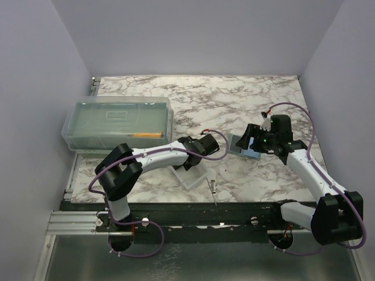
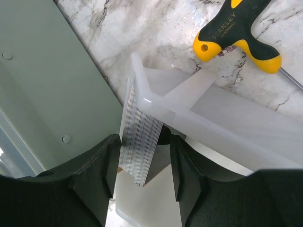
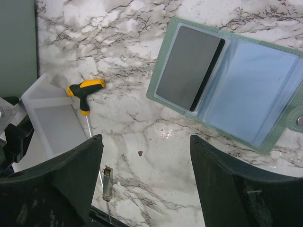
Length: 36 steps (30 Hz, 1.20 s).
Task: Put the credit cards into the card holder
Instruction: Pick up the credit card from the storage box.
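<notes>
Your left gripper is down in the clear plastic tray, its two fingers standing either side of a stack of credit cards that sits on edge and leans a little. The finger on the left of the wrist view looks to be against the face of the stack, while a thin dark gap shows between the stack and the other finger. From these views you cannot tell whether the cards are truly pinched or only bracketed. The tray's white rim runs just beyond the fingertips. Past it, the yellow-and-black Stanley T-handle tool lies on the marble table. The grey-green side of the large lidded box fills the space to the left of that gripper. Your right gripper is released, with its jaws spread wide and nothing between them, only bare marble below. The card holder lies unfolded and flat on the table ahead and to the right of those fingers, apart from them. Its pale blue sleeves face up and its snap button is at the far right edge. A black card is already tucked in the sleeve nearer the gripper's centre line. The tray and the tool lie off to the left of the right gripper.
</notes>
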Each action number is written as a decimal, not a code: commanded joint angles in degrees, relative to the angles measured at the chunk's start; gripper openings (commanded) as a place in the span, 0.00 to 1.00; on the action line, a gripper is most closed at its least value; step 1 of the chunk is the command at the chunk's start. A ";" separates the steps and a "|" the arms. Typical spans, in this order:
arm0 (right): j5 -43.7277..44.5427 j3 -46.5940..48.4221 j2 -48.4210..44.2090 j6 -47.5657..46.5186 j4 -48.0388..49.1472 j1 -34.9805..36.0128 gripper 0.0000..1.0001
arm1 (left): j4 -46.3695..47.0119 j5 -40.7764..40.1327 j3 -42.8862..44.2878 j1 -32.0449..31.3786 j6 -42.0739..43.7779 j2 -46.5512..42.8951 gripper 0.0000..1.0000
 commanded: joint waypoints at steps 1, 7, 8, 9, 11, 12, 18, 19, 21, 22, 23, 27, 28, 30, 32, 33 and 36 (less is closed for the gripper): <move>1.05 -0.60 -1.21 -0.35 -0.20 -0.28 0.77 | 0.67 -4.30 -0.38 0.00 0.64 -0.46 0.50; 0.98 -0.54 -1.03 -0.39 -0.20 -0.28 0.77 | 0.58 -4.98 -0.31 -0.09 0.93 -1.81 0.40; 0.95 -0.48 -1.04 -0.35 -0.20 -0.28 0.77 | 0.60 -4.99 -0.27 -0.09 1.03 -2.01 0.38; 0.94 -0.54 -1.00 -0.38 -0.20 -0.28 0.77 | 0.57 -4.81 -0.26 -0.09 1.08 -2.03 0.37; 0.90 -0.52 -1.03 -0.34 -0.20 -0.28 0.77 | 0.46 -4.26 -0.11 -0.15 1.25 -2.34 0.34; 0.96 -0.49 -1.01 -0.38 -0.20 -0.28 0.77 | 0.37 -4.09 -0.01 -0.17 1.20 -2.39 0.32; 0.94 -0.53 -0.91 -0.37 -0.20 -0.28 0.77 | -0.39 -4.19 0.17 -0.35 1.25 -2.84 0.27; 0.91 -0.48 -0.89 -0.37 -0.28 -0.28 0.77 | -0.54 -4.28 0.18 -0.35 1.24 -2.98 0.27; 0.90 -0.44 -0.96 -0.34 -0.29 -0.31 0.77 | -0.97 -4.39 0.31 -0.35 1.15 -3.29 0.26; 0.96 -0.40 -0.98 -0.40 -0.29 -0.28 0.77 | -1.14 -4.53 0.35 -0.37 1.04 -3.50 0.26; 0.90 -0.41 -0.90 -0.40 -0.29 -0.28 0.77 | -1.31 -4.58 0.42 -0.35 1.01 -3.68 0.26; 0.80 -0.39 -0.81 -0.34 -0.40 -0.30 0.77 | -2.11 -4.45 0.93 -0.38 0.25 -4.60 0.25; 0.74 -0.40 -0.81 -0.34 -0.38 -0.28 0.77 | -2.36 -4.08 1.10 -0.35 0.04 -4.83 0.24; 0.67 -0.39 -0.81 -0.32 -0.45 -0.28 0.77 | -2.83 -2.85 1.58 -0.35 -0.41 -5.38 0.22; 0.56 -0.31 -0.84 -0.41 -0.53 -0.28 0.77 | -3.14 -0.83 1.90 -0.36 -1.26 -6.15 0.18; 0.55 -0.31 -0.90 -0.49 -0.55 -0.28 0.77 | -3.14 -0.07 1.93 -0.35 -1.61 -6.53 0.16; 0.42 -0.14 -0.76 -0.53 -0.64 -0.28 0.77 | -3.15 1.85 2.23 -0.27 -2.47 -7.77 0.09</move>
